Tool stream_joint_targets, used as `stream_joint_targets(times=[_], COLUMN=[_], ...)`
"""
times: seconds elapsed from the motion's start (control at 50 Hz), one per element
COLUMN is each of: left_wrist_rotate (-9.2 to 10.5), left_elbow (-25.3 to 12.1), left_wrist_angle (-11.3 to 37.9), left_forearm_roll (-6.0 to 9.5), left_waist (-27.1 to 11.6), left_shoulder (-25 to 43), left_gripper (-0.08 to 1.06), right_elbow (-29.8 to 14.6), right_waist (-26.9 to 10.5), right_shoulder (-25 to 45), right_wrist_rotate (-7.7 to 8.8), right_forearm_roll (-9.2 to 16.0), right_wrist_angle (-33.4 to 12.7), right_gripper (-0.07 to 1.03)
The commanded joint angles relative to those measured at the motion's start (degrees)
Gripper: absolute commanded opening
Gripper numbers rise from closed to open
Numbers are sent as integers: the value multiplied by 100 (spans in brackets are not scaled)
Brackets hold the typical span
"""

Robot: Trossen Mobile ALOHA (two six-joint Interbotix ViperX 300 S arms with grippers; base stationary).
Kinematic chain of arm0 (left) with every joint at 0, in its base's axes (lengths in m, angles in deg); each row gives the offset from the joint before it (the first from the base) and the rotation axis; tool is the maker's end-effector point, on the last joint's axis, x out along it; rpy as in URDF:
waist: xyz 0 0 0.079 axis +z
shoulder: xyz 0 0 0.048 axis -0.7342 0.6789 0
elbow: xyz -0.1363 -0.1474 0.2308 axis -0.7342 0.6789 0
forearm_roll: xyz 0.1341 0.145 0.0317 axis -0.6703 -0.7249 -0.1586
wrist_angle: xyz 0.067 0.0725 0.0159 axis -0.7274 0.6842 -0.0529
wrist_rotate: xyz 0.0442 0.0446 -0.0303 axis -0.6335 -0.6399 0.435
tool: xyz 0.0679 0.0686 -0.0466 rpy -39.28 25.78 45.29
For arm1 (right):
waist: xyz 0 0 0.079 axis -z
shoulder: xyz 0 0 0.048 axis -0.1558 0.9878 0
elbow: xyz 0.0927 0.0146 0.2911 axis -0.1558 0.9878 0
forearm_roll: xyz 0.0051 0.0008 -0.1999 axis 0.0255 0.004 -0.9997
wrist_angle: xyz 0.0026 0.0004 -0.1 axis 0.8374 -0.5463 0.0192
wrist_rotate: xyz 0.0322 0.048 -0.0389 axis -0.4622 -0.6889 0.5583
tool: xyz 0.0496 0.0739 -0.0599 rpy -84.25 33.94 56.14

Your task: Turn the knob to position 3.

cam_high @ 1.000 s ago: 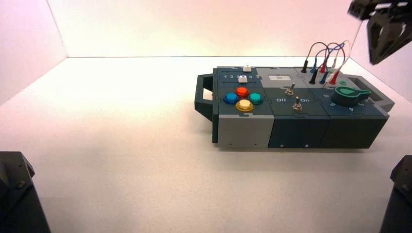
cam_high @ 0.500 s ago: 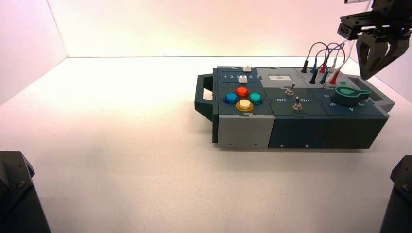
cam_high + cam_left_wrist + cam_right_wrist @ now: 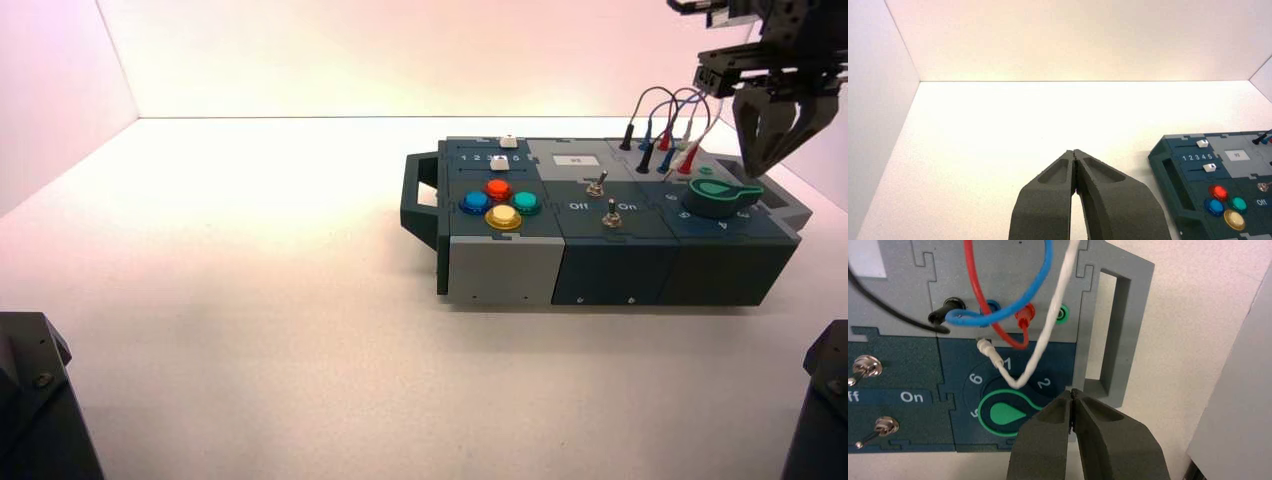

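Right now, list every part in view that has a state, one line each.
Knob: untouched, pointer in view beside the claw.
Right claw: shut, above the knob end of the box.
Left claw: shut, parked away from the box.
White wire: loose plug lying over the dial numbers.
Red wire: plugged in.
Black wire: plugged in.
Toggle switches: positions unclear.

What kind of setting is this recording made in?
Probably a lab test cell for robot manipulation: a bare white table enclosed by plain white walls, holding only a practice box of buttons, switches, wires and a knob. The right gripper hangs above the knob; the left gripper waits aside.
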Motion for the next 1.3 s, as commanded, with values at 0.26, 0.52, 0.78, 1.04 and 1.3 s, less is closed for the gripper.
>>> stream_joint_targets(times=[0.26, 0.52, 0.78, 1.04, 1.3], left_wrist_rotate=[-26, -26, -18, -26, -18], left_elbow=[-88, -88, -79, -79, -79], left_wrist_angle=[-53, -62, -70, -70, -62], left_forearm_roll=[0, 0, 0, 0, 0], left_waist=[-35, -35, -35, -35, -35], left_shoulder=[88, 88, 88, 88, 88], left_gripper=[-3, -3, -3, -3, -3], right_elbow=[-158, -149, -123, -62, -9], right_waist=[35, 26, 26, -18, -79], right_shoulder=[141, 141, 149, 149, 149], right_wrist_rotate=[-26, -26, -26, -18, -9], right_forearm_roll=[53, 62, 79, 114, 149], right_wrist_angle=[26, -97, -132, -202, -211], right_gripper=[-2, -2, -2, -2, -2])
